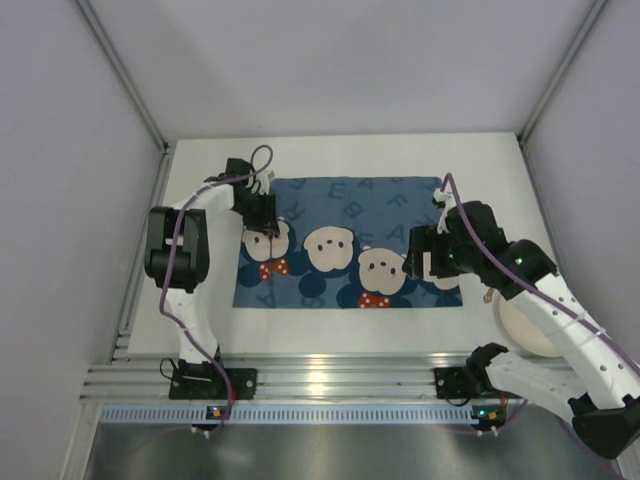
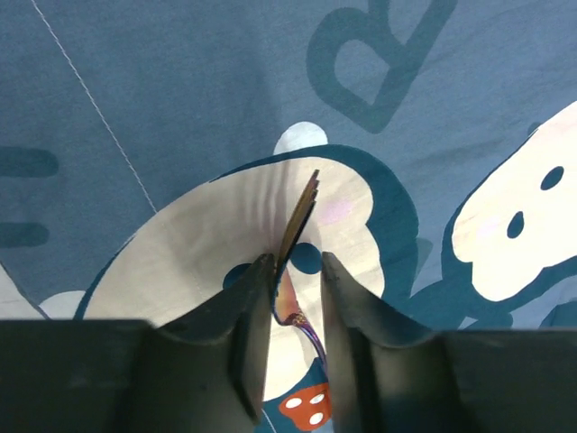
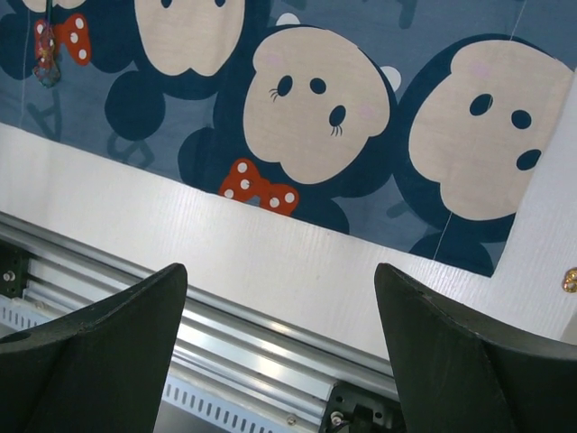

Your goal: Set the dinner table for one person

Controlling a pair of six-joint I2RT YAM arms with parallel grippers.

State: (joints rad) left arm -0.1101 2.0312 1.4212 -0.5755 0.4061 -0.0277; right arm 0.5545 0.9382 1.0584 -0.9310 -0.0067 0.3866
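The left fingers [image 2: 225, 347] stand slightly apart around the slim iridescent metal fork [image 2: 300, 212], which tilts on edge against one. Pulling away could drag it crooked across the blue cartoon-print placemat [image 2: 180, 90]. The right fingers [image 3: 90, 352] gape empty.

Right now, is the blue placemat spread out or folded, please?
Spread out: the cartoon-print placemat lies flat as a full rectangle on the dinner table.

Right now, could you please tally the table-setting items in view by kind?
Blue cartoon-print placemat: 1
Fork, between the left gripper fingers: 1
White round dish, partly under the right arm: 1
Small gold item, unidentifiable: 1
Total: 4
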